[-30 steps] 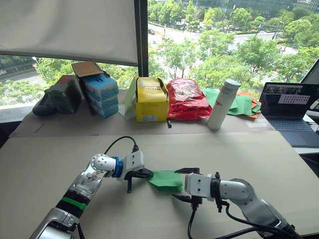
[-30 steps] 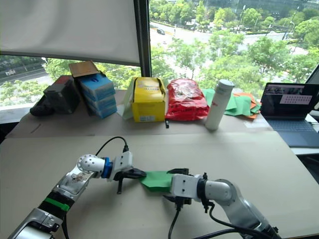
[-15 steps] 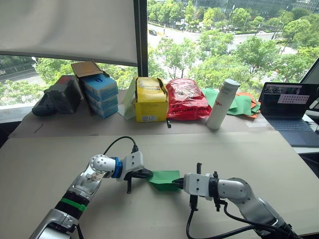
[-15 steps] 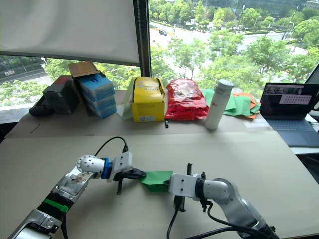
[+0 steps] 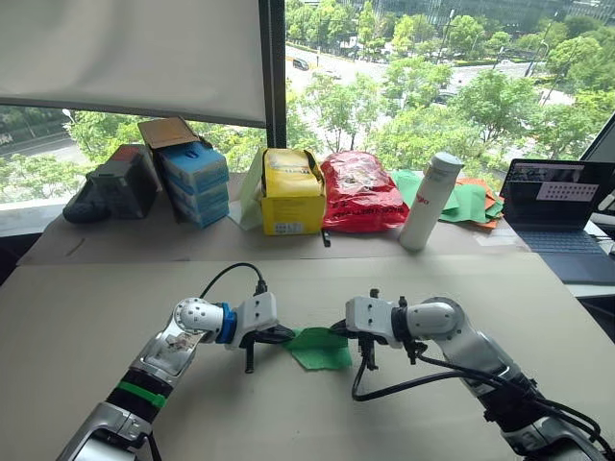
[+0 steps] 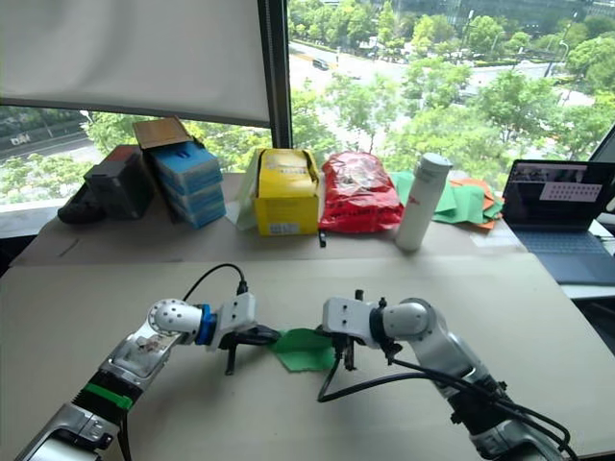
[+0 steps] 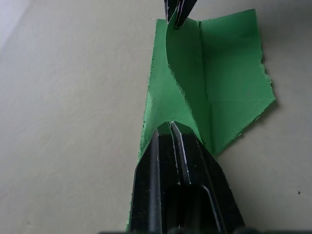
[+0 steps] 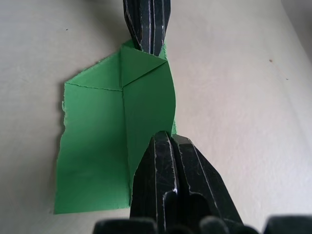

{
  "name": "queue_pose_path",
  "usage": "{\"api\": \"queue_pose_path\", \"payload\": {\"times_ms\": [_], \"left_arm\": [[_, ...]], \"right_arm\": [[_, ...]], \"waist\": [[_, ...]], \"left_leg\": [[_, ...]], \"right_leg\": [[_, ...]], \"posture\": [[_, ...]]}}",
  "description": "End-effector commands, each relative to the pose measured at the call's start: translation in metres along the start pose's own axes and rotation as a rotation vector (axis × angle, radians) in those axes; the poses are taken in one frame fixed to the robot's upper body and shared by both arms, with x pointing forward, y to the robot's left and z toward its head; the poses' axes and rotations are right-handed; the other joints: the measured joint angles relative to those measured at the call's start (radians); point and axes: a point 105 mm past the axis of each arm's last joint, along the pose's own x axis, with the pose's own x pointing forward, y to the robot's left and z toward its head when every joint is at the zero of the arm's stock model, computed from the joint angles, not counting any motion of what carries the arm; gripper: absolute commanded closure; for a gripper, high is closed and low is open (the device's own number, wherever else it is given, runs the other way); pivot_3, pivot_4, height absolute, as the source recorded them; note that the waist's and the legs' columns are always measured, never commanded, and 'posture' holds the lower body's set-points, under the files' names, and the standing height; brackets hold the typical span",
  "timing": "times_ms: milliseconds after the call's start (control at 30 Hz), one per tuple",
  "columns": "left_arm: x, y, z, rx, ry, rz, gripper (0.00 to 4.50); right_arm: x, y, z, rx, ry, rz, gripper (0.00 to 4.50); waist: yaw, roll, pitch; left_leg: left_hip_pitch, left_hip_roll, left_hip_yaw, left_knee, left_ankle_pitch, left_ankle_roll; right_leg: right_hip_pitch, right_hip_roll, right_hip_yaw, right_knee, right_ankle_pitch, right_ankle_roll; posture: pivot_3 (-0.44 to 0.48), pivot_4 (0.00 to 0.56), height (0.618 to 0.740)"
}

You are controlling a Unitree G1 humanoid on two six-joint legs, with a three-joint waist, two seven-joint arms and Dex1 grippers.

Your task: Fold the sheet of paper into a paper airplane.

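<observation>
Currently both the left gripper (image 5: 281,336) and right gripper (image 5: 339,329) pinch opposite ends of the green sheet of paper (image 5: 319,348), near the table's (image 5: 288,413) middle; uneven pulling could tear its ragged edge or skew the crease.

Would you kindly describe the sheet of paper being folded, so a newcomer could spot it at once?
On the big beige table, look at the near middle, between the two arms. The sheet of paper lies there, pinched at opposite ends by the left tool and right tool. Unlike the heap of green and orange sheets by the window, it is single, creased and partly lifted.
</observation>
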Motion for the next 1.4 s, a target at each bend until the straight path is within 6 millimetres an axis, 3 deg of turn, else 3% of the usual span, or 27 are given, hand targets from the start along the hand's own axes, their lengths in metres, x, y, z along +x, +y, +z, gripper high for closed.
{"api": "queue_pose_path", "payload": {"times_ms": [33,133,367,533,633,733,967,1067,1167,1367,1400], "left_arm": [[0.003,-0.011,-0.018,-0.046,0.066,-0.020,4.50],[-0.004,-0.006,-0.014,-0.035,0.063,0.005,4.50],[-0.042,0.020,0.024,0.014,0.011,0.095,4.50],[-0.029,0.003,0.043,-0.029,-0.084,-0.001,4.50],[-0.016,-0.004,0.041,-0.045,-0.105,-0.017,4.50],[0.000,0.002,0.033,-0.072,-0.109,0.012,4.50],[0.018,-0.003,-0.003,-0.086,-0.004,0.004,4.50],[0.018,-0.011,-0.008,-0.091,0.008,-0.023,4.50],[0.016,-0.014,-0.012,-0.097,0.013,-0.023,4.50],[0.016,-0.012,-0.013,-0.100,0.016,-0.014,4.50],[0.016,-0.013,-0.013,-0.100,0.015,-0.013,4.50]], "right_arm": [[0.004,0.003,-0.003,0.046,0.000,0.028,4.48],[0.006,0.007,-0.009,0.067,0.013,0.040,4.48],[0.009,0.011,-0.020,0.060,0.051,0.042,4.48],[0.010,0.014,-0.024,0.061,0.066,0.042,4.48],[0.011,0.013,-0.025,0.056,0.070,0.037,4.48],[0.011,0.013,-0.024,0.060,0.069,0.035,4.48],[0.014,0.014,-0.012,0.060,0.021,0.015,4.48],[0.012,0.012,0.001,0.079,-0.031,-0.006,3.56],[0.003,-0.001,0.028,0.088,-0.136,-0.077,2.55],[-0.007,-0.008,0.059,0.031,-0.233,-0.107,2.55],[-0.005,-0.006,0.061,0.010,-0.229,-0.104,2.81]], "waist": [[0.000,0.000,0.000],[0.000,0.000,0.000],[-0.003,0.000,0.000],[-0.001,0.000,0.000],[-0.002,0.000,0.000],[-0.001,0.000,0.000],[-0.002,0.000,0.000],[-0.002,0.000,0.000],[-0.003,0.000,0.000],[-0.003,0.000,0.000],[-0.003,0.000,0.000]], "left_leg": [[0.000,0.000,0.000,0.000,0.000,0.000],[0.000,0.000,0.000,0.000,0.001,-0.002],[-0.001,0.000,0.000,0.000,0.001,-0.002],[0.000,0.000,0.000,0.000,0.002,-0.004],[-0.001,0.000,0.000,0.000,0.003,-0.005],[0.000,0.000,0.000,0.000,0.003,-0.005],[0.000,0.000,0.000,0.000,0.002,-0.003],[0.001,0.000,0.000,0.000,0.002,-0.003],[0.000,0.001,0.000,0.000,0.001,-0.002],[0.000,0.001,-0.001,0.000,0.001,-0.002],[0.000,0.001,-0.001,0.000,0.001,-0.001]], "right_leg": [[0.000,0.000,0.000,0.000,0.000,0.000],[0.000,-0.001,0.000,0.000,0.000,0.000],[-0.001,0.000,0.000,0.000,0.000,0.000],[0.000,-0.001,0.000,0.000,0.000,0.000],[-0.001,0.000,0.000,0.000,0.000,0.000],[-0.001,0.000,0.000,0.001,0.000,0.000],[-0.001,0.001,0.000,0.000,0.000,0.000],[0.000,-0.001,0.000,0.000,0.000,0.000],[-0.001,-0.001,0.001,0.001,0.000,0.000],[-0.001,-0.002,0.000,0.001,0.000,0.000],[-0.001,-0.001,0.000,0.001,0.000,0.000]], "posture": [[0.000,0.150,0.740],[0.000,0.150,0.740],[0.000,0.150,0.740],[0.000,0.150,0.740],[0.000,0.150,0.740],[0.000,0.150,0.740],[0.000,0.150,0.740],[0.000,0.150,0.740],[0.000,0.150,0.740],[0.000,0.150,0.740],[0.000,0.150,0.740]]}}
